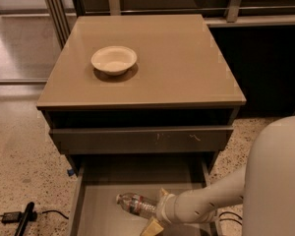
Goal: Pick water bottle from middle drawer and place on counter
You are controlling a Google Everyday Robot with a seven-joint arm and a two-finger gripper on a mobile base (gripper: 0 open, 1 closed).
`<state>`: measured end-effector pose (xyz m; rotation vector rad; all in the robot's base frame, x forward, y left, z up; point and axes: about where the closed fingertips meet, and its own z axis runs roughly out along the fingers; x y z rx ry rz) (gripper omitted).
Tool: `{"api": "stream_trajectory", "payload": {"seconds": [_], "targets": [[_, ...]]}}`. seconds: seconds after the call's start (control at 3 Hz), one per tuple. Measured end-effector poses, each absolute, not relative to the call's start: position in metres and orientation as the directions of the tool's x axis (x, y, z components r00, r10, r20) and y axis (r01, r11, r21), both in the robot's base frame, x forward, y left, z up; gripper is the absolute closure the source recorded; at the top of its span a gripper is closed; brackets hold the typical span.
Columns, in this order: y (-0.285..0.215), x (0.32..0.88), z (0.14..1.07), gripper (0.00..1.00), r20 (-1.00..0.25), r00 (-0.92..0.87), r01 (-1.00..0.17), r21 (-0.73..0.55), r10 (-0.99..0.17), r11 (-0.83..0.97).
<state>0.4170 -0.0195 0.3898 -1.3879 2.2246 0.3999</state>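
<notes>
- A dark drawer cabinet stands on a speckled floor (24, 146), seen from above and in front.
- The counter (182, 63), its smooth tan top surface, carries a pale round bowl (114, 59) towards the far left. The bowl sits upright.
- Just below the counter, the upper drawer (137, 140) is closed. Its front panel has small pale scratches near the middle.
- Below that, the middle drawer (132, 173) is pulled out towards the viewer, showing a flat dark floor and thin side walls.
- The water bottle (135, 204) lies on its side on the drawer floor, near the front. Its cap end points left, and its reddish-and-white label band sits about halfway along.
- A white robot arm (211, 205) reaches in from the right, low over the drawer. A large white part of the robot fills the near right corner.
- The gripper (157, 210) is at the bottle's right end. Its tan fingers (152, 227) stand apart, one on the far side of the bottle and one on the near side. Whether they press on the bottle cannot be told.
- On the floor at the near left lie a black object (24, 219) and a thin dark cable (51, 212).
</notes>
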Motion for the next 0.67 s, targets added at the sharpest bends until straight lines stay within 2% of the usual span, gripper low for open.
{"api": "stream_trajectory", "payload": {"seconds": [0.67], "targets": [[-0.027, 0.4221, 0.3724, 0.03, -0.553, -0.417, -0.87, 0.011, -0.722, 0.494]]}}
